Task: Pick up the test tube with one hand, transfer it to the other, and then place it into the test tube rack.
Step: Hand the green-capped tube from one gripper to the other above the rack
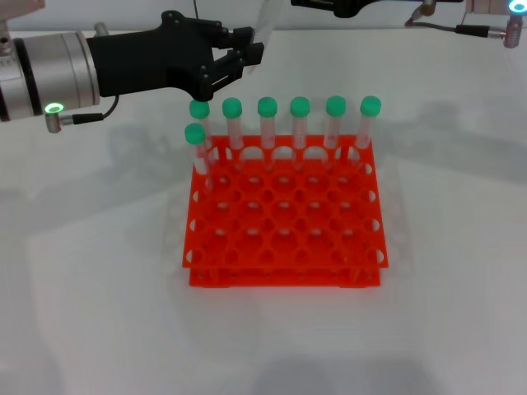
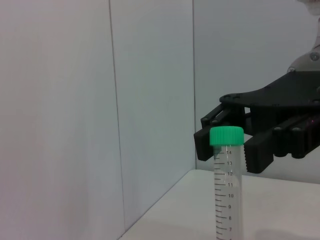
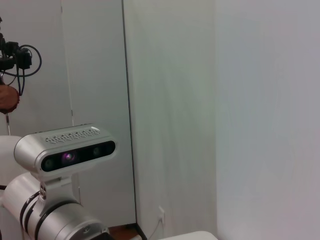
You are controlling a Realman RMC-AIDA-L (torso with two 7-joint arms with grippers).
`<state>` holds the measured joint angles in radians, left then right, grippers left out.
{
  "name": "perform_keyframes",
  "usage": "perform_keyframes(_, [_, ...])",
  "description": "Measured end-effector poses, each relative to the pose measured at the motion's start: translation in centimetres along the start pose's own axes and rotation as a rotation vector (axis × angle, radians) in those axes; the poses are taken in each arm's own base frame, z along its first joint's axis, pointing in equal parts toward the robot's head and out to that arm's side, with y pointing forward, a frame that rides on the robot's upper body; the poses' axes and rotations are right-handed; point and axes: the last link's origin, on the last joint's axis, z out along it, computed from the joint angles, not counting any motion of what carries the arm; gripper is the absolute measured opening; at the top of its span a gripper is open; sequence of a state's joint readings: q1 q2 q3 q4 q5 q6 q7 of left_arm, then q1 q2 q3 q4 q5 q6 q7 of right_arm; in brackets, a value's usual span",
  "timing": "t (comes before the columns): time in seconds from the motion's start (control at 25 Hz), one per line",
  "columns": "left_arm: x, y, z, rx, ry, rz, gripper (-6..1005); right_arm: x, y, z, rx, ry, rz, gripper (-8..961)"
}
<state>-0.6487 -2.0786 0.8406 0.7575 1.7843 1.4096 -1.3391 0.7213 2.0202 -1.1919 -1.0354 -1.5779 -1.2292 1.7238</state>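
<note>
The orange-red test tube rack (image 1: 284, 216) stands on the white table and holds several green-capped tubes (image 1: 300, 123), most in its back row and one at the left of the second row. My left gripper (image 1: 252, 51) hovers behind the rack's back left corner, shut on the test tube (image 1: 268, 23), whose clear body rises past the top edge of the head view. In the left wrist view the tube's green cap (image 2: 226, 136) stands upright. My right gripper (image 2: 231, 152) is open just behind the cap, with a finger on each side. It shows at the head view's top edge (image 1: 350, 6).
White table (image 1: 99, 313) all around the rack. Most rack holes in the front rows are free. The right wrist view shows mostly walls and a camera on the robot's arm. Cables and connectors (image 1: 482, 33) hang at the back right.
</note>
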Motion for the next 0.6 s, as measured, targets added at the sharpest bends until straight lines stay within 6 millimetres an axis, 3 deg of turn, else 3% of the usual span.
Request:
perform_keyframes(0.2, [0.01,0.00,0.00,0.000,0.000,0.000,171,0.01,-0.01,-0.01,0.001,0.000,0.000,393])
perform_keyframes(0.6, [0.01,0.15,0.13,-0.008,0.000,0.001,137,0.01,0.01,0.23,0.004,0.001,-0.001,258])
